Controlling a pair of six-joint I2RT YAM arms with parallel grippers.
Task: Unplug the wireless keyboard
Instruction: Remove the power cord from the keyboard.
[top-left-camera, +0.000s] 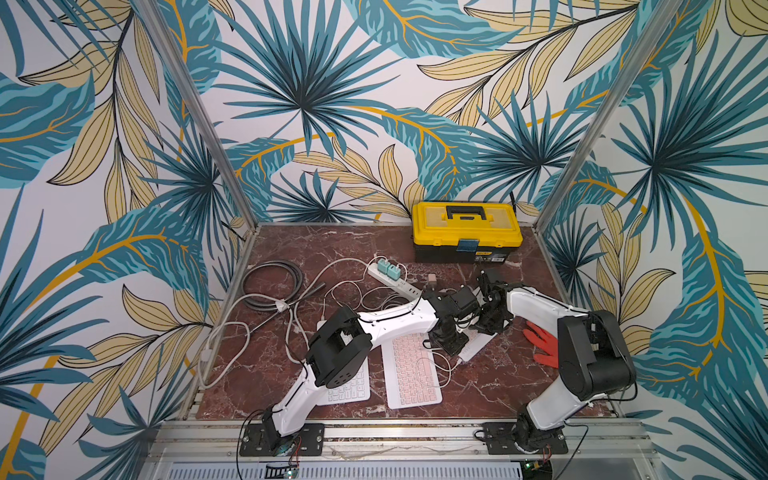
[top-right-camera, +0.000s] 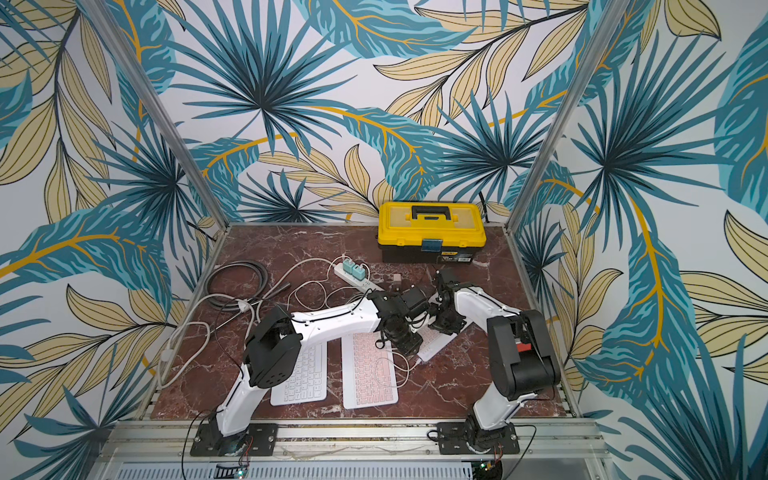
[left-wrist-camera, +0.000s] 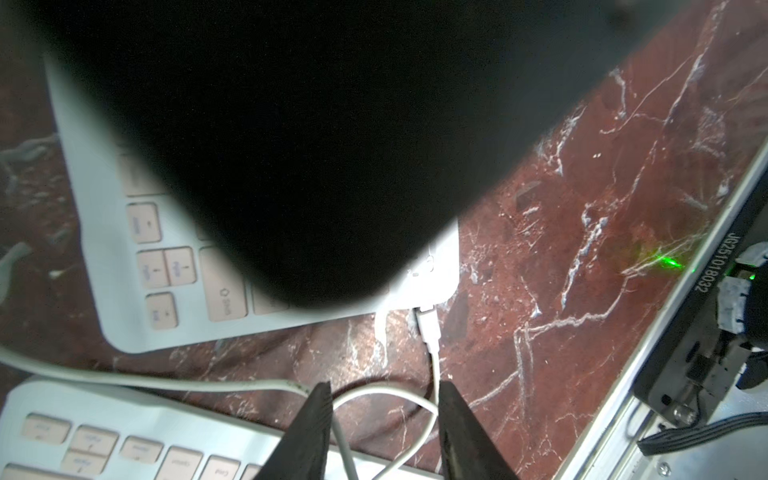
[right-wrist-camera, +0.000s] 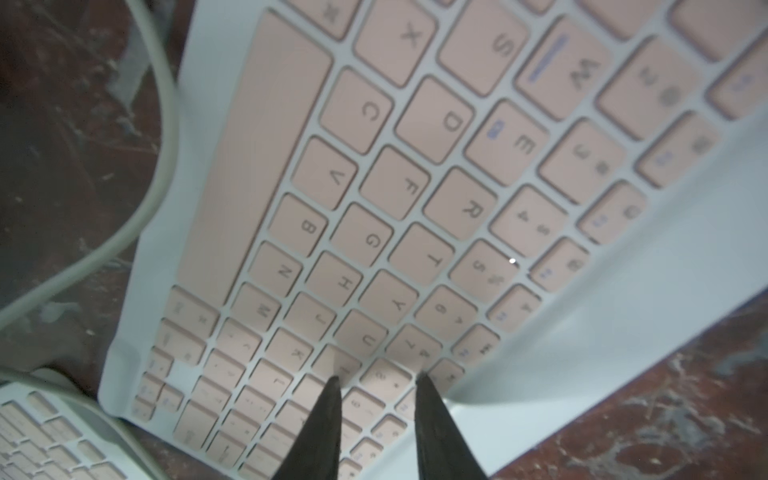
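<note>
A white wireless keyboard (top-left-camera: 478, 347) with pink keys lies askew under both grippers, mostly hidden in both top views. In the left wrist view a white plug (left-wrist-camera: 428, 324) sits in a corner of the keyboard (left-wrist-camera: 83, 174). Its thin cable (left-wrist-camera: 374, 392) loops back between the fingers of my left gripper (left-wrist-camera: 386, 390), which is open and stands a short way from the plug. A dark, blurred body covers the keyboard's middle there. My right gripper (right-wrist-camera: 378, 378) is open, with both tips down on the pink keys (right-wrist-camera: 374, 208) near one long edge and nothing between them.
A pink-keyed keyboard (top-left-camera: 411, 370) and a white one (top-left-camera: 349, 386) lie side by side nearer the front. Behind are a power strip (top-left-camera: 392, 276) with teal chargers, loose white cables, a grey coil (top-left-camera: 272, 284) and a yellow toolbox (top-left-camera: 467, 230). A red glove (top-left-camera: 542, 343) lies right.
</note>
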